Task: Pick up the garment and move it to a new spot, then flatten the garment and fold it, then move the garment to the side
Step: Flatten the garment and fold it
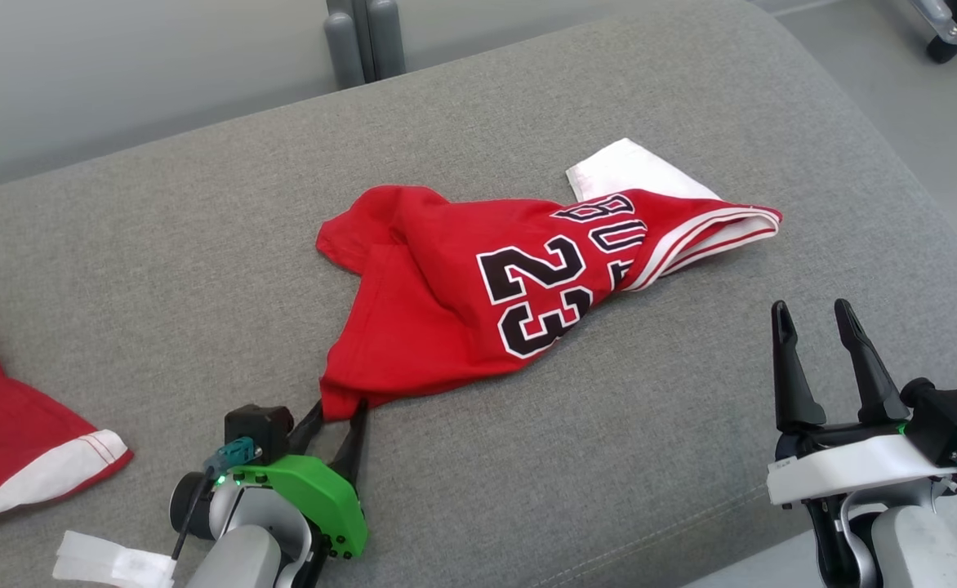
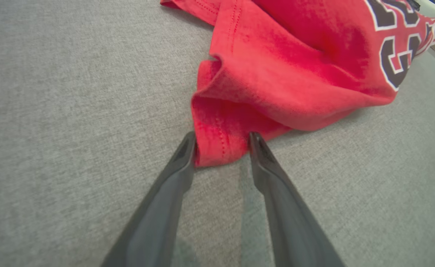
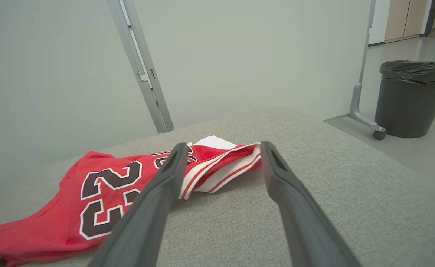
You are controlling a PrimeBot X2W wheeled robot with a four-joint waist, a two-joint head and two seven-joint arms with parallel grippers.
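The garment is a red jersey with a black "23" and white-striped trim, lying crumpled mid-cushion; it also appears in the left wrist view and the right wrist view. My left gripper is open at its near left corner. In the left wrist view the gripper has its two fingertips on either side of the hemmed corner, which fills the gap between them. My right gripper stands open and empty to the right of the jersey, its fingers pointing toward the striped end.
The work surface is a grey fabric cushion whose front edge drops off at the lower right. Another red-and-white cloth lies at the far left, a white tag below it. A black-lined bin stands on the floor beyond.
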